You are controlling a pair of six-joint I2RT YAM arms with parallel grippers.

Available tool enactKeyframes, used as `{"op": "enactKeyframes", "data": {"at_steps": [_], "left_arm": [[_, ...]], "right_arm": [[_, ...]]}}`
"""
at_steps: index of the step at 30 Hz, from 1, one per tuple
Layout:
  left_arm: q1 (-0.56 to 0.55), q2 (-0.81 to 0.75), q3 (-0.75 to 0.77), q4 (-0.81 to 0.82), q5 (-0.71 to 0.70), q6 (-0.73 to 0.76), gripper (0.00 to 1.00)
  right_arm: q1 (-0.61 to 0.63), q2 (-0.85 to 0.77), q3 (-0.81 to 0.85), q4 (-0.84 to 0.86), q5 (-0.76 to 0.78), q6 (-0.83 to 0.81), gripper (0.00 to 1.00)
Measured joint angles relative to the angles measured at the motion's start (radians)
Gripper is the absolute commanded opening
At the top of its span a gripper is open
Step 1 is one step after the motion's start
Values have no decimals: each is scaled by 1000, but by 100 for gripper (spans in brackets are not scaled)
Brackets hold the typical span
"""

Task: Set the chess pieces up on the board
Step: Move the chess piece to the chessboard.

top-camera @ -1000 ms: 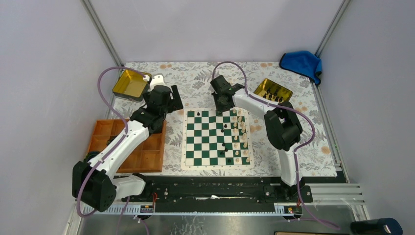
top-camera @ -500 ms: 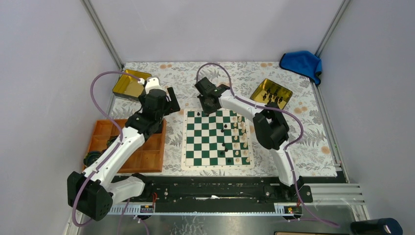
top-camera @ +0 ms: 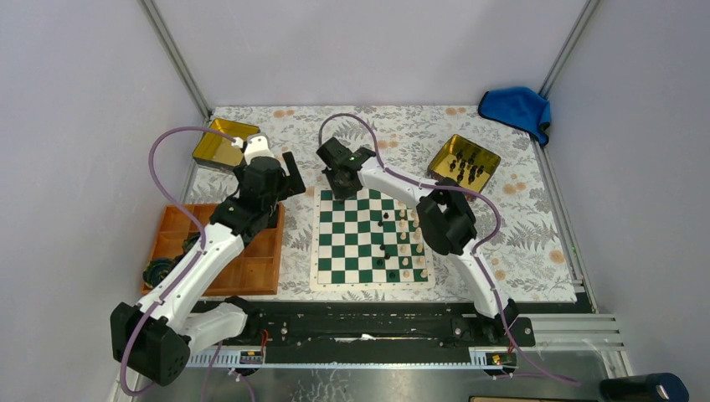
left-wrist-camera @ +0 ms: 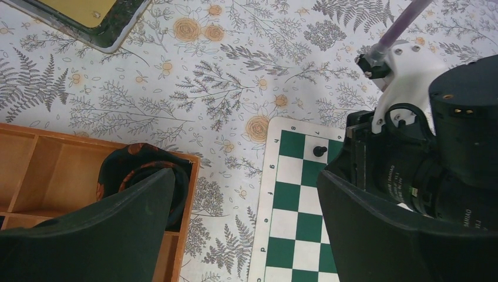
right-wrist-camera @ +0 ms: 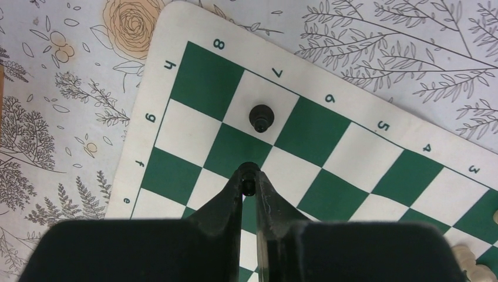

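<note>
My right gripper (right-wrist-camera: 249, 175) is shut on a tiny black chess piece (right-wrist-camera: 249, 186), held just above the far left corner of the green and white board (right-wrist-camera: 194, 79). One black pawn (right-wrist-camera: 261, 116) stands on a white square just beyond the fingertips. In the top view the right gripper (top-camera: 341, 184) hangs over that corner; a few black pieces (top-camera: 383, 248) stand mid-board and cream pieces (top-camera: 410, 236) fill the right columns. My left gripper (left-wrist-camera: 245, 176) is open and holds nothing, over the cloth between the orange tray (left-wrist-camera: 59, 170) and the board (left-wrist-camera: 293, 194).
A gold tin (top-camera: 463, 159) with several black pieces sits at the back right, and another gold tin (top-camera: 223, 142) at the back left. The orange tray (top-camera: 251, 268) holds a dark ring-shaped thing (left-wrist-camera: 144, 170). A blue cloth (top-camera: 515, 107) lies in the far right corner.
The right arm has swung left along the board's far edge, carrying the black piece to the far left corner. The left arm has drawn back a little to the left.
</note>
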Motion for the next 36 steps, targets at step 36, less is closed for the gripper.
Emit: {"op": "enactKeyframes", "data": {"at_steps": [36], "left_arm": [[0, -2, -5, 0, 0, 0, 99]], "right_arm": [[15, 78, 82, -31, -26, -10, 42]]}}
